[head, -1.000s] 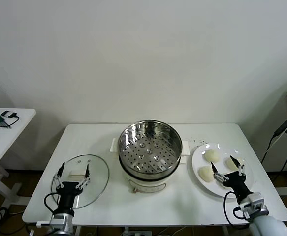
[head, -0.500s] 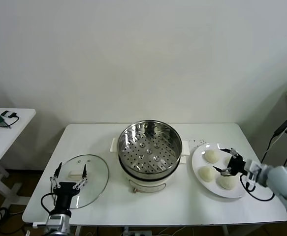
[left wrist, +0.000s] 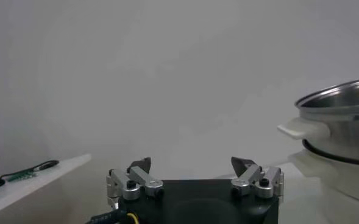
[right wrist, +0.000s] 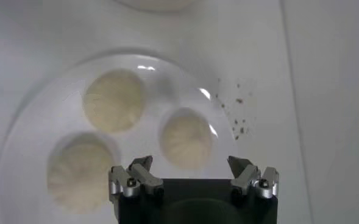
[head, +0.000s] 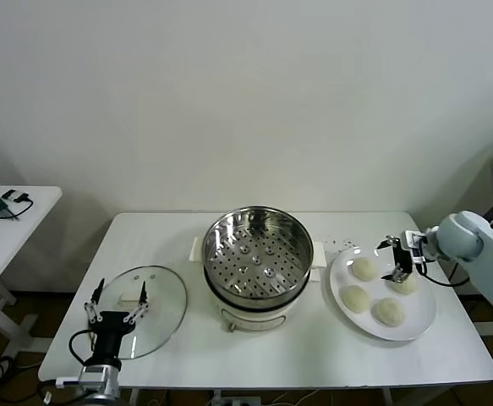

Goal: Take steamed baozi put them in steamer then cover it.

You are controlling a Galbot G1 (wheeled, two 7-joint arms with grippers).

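Left gripper [head: 114, 309]: near-left edge of the table, just over the near rim of the cover; claw spread wide, holding nothing; idle.
Cover [head: 163, 300]: lies flat on the table, left of the steamer, handle [head: 130, 298] up; the handle's long axis runs left to right.
Buns [head: 390, 311]: four on the plate [head: 423, 324], right of the steamer; domed and round, so no long axis to speak of; none in the basket yet.
Steamer [head: 253, 255]: table centre, open top facing up, basket bare, side handles pointing left and right.
Right gripper [head: 397, 259]: over the far part of the plate, pointing down, claw spread wide and empty; the right wrist view shows a bun [right wrist: 186, 140] between its fingers and below them.
Risk: soft dough, so a hard squeeze would likely dent it; an off-centre descent could push the bun into its neighbours or shift the plate.
Risk, later: a weak hold may drop the bun short of the steamer rim.
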